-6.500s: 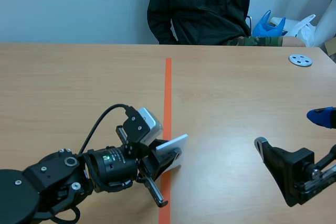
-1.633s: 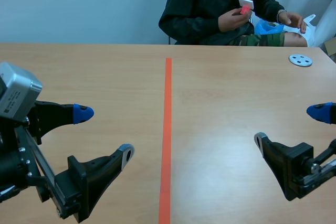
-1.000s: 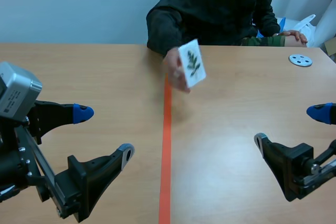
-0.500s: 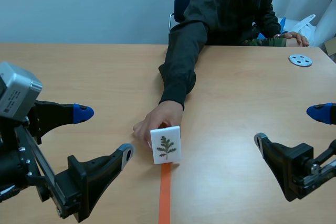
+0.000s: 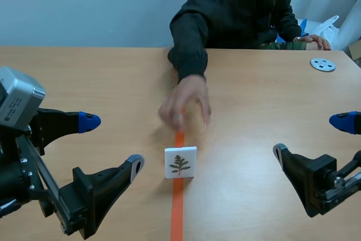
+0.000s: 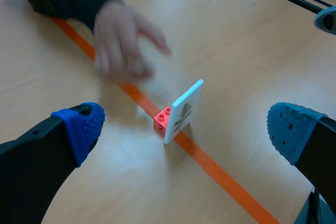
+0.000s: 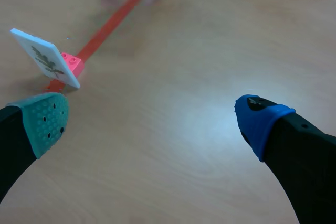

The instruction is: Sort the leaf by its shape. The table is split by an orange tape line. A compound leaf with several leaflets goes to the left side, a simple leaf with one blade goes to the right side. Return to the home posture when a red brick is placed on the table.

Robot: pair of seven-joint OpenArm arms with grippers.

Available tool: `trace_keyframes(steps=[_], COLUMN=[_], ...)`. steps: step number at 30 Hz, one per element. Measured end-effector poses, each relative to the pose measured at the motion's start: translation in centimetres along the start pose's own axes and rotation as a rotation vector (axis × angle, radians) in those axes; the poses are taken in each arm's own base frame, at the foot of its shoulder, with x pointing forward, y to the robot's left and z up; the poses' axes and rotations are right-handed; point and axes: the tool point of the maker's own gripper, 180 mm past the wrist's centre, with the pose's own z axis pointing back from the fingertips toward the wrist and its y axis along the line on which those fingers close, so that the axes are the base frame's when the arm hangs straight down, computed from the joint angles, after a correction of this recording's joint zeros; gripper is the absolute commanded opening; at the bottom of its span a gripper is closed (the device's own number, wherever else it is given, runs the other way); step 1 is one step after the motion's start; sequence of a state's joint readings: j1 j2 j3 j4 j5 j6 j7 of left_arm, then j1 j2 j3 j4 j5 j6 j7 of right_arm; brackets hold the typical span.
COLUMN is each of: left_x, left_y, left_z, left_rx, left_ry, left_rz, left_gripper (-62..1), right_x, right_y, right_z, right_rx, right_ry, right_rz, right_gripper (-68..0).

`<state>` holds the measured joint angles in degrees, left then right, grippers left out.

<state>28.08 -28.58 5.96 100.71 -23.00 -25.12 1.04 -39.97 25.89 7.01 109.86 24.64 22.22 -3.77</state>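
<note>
Table (image 5: pixel 84 83): orange tape line (image 5: pixel 177 213) runs near-to-far down middle. Person's hand (image 5: pixel 183 103) blurred above line, just far of card. Left gripper (image 5: pixel 113 143) near left, fingers spread wide, holding nothing. Right gripper (image 5: pixel 311 137) near right, equally wide, nothing held. Leaf card (image 5: pixel 180 162) stands upright on line, face toward robot, leaf tip up, width crossing line; bare tabletop between card and each gripper. Small red studded block (image 6: pixel 162 121) touches card's back.
</note>
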Motion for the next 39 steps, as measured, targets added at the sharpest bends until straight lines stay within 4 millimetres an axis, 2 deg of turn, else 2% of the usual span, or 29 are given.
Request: trace_keyframes(steps=[1,5,10,23,29,39], left_x=[0.0,0.0,0.1,0.1,0.1,0.1], left_y=[0.0,0.0,0.0,0.0,0.0,0.0], left_z=[0.0,0.0,0.0,0.0,0.0,0.0], left_rx=[0.0,0.0,0.0,0.0,0.0,0.0], left_ry=[0.0,-0.003,-0.003,-0.005,-0.005,-0.005], left_rz=[0.0,0.0,0.0,-0.002,-0.002,-0.002], left_gripper=[1.4,1.4,1.4,1.4,1.4,1.4], right_x=[-0.2,1.0,1.8,-1.3,-2.3,-3.6], right_y=[0.2,0.9,2.8,5.1,7.3,12.2], right_z=[-0.1,-0.7,-1.7,-6.7,-9.0,-12.0], right_rx=[0.018,0.077,0.196,0.374,0.449,0.553], right_ry=[0.018,-0.015,-0.03,-0.017,-0.023,-0.061], right_rz=[0.006,0.037,0.087,0.048,0.113,0.169], right_gripper=[0.4,0.4,0.4,0.4,0.4,0.4])
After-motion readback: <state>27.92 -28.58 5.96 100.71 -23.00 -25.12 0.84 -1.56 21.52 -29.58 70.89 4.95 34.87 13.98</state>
